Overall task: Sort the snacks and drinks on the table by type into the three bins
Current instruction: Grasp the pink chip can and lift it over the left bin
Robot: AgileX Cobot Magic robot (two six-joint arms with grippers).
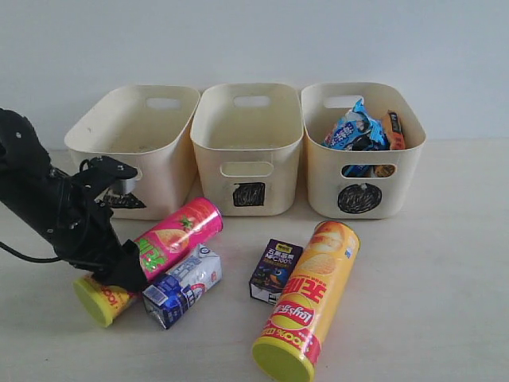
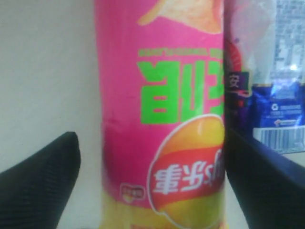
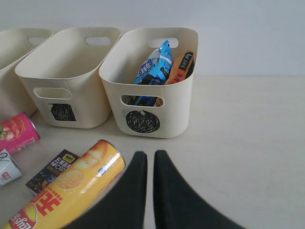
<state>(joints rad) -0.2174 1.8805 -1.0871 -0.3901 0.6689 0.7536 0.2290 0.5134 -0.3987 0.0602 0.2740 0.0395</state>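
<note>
The pink chip tube (image 1: 176, 236) lies on the table (image 1: 429, 263), its yellow-green lid toward the front left. My left gripper (image 1: 126, 269) straddles it near the lid end. In the left wrist view the gripper (image 2: 152, 138) stands open: one finger (image 2: 259, 181) is against the tube (image 2: 159, 95), and table shows between the tube and the other finger. The blue and white carton (image 1: 183, 286) touches the tube. The dark purple carton (image 1: 274, 270) and the yellow-orange tube (image 1: 312, 306) lie further right. My right gripper (image 3: 150, 156) is shut and empty high above the table.
Three cream bins stand at the back: triangle (image 1: 131, 143), square (image 1: 248, 147), circle (image 1: 362, 155). The circle bin holds the blue bag (image 1: 354, 127) and the orange-brown packet (image 1: 394, 130). The other two look empty. A pale wall rises behind them.
</note>
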